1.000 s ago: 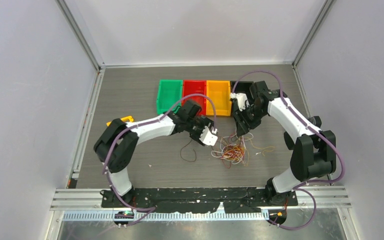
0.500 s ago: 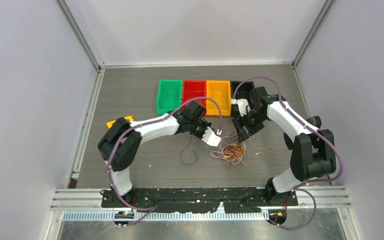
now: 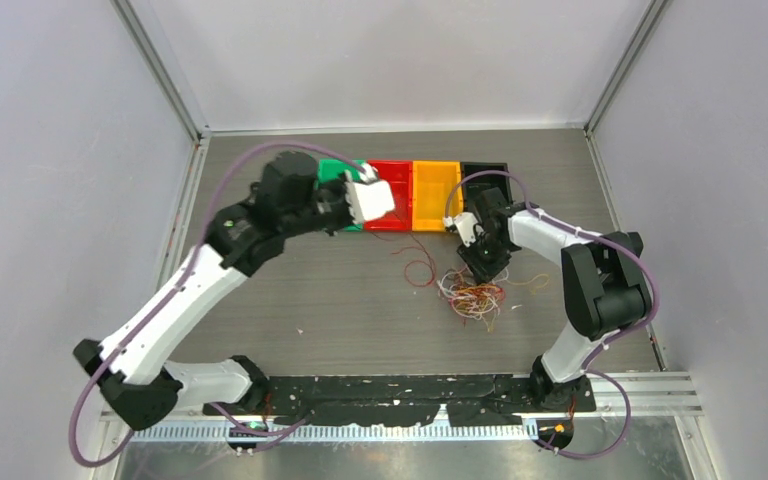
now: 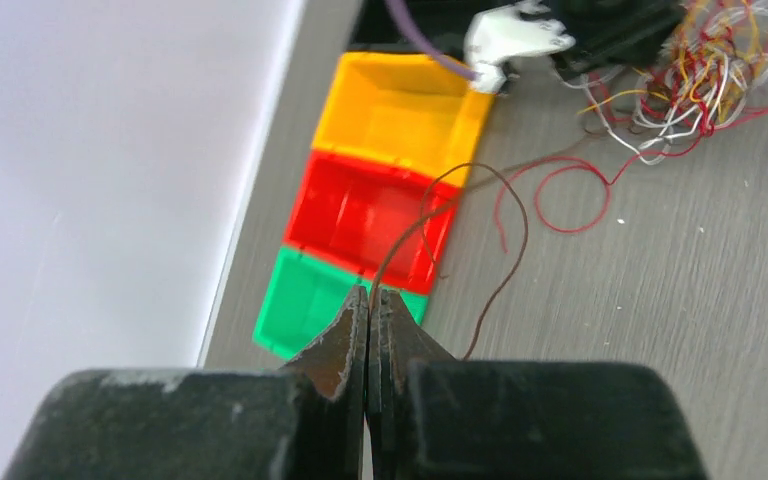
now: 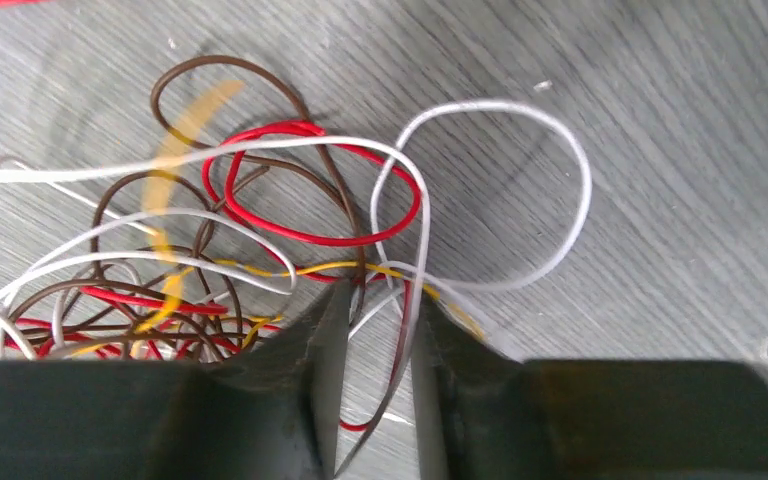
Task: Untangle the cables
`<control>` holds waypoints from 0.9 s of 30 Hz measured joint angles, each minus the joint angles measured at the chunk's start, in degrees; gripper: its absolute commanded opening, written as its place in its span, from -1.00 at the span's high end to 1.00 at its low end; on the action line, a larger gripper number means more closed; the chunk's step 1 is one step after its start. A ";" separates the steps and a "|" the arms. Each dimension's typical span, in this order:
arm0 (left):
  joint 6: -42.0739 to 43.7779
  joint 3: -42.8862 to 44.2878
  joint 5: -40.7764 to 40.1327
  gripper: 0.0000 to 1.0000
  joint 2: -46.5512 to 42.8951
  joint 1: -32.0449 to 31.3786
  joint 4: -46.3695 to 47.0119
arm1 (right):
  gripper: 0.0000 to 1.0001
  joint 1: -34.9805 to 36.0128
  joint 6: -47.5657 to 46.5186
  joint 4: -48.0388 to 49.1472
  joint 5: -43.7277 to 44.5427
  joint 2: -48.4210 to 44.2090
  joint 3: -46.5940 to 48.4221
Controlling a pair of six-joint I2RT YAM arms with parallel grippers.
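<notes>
**Q:** If the overhead view is read as a clock face, what is found on the table (image 3: 290, 290)?

**A:** A loose tangle of hair-fine cables (image 3: 472, 297) in red, brown, yellow-orange and whitish colours is seen toward 4 o'clock of the table's middle. Four bins are lined up at 12 o'clock. From 9 toward 3 o'clock they are a green bin (image 4: 305, 300), a red bin (image 4: 360, 215), an orange bin (image 4: 400, 110) and a black bin (image 3: 480, 165).

**Q:** How are the two grippers placed?

**A:** The left gripper (image 4: 368, 305) is held above the green and red bins, at 10 o'clock from the tangle and well apart from it. Its fingers are pressed together on one dark brown cable (image 4: 526, 232). That cable is seen arching away from the tips and curling down over the table. A single red cable (image 4: 560, 165) lies looped on the table between the bins and the tangle.

The right gripper (image 5: 375, 335) is lowered onto the 12 o'clock edge of the tangle. Its fingers (image 5: 325, 340) are parted by a narrow gap. A whitish strand and a dark strand are seen running through the gap, and neither appears clamped. Just beyond the tips, red, brown and whitish loops are spread flat on the wood-grain surface, crossed by one yellow-orange strand.
</notes>
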 measured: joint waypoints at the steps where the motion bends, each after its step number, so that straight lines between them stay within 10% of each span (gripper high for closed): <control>1: -2.14 1.66 -0.81 1.00 -0.96 0.94 -1.46 | 0.80 0.00 -0.39 0.17 0.00 -0.15 -0.20; 10: -20.76 17.70 -4.57 1.00 -9.20 19.80 -12.46 | 0.89 0.98 -7.39 6.97 3.96 -5.79 -6.97; 27: -30.86 38.53 6.67 1.00 -2.86 55.49 -25.97 | 0.89 -6.12 -19.82 20.17 10.78 -9.60 -13.57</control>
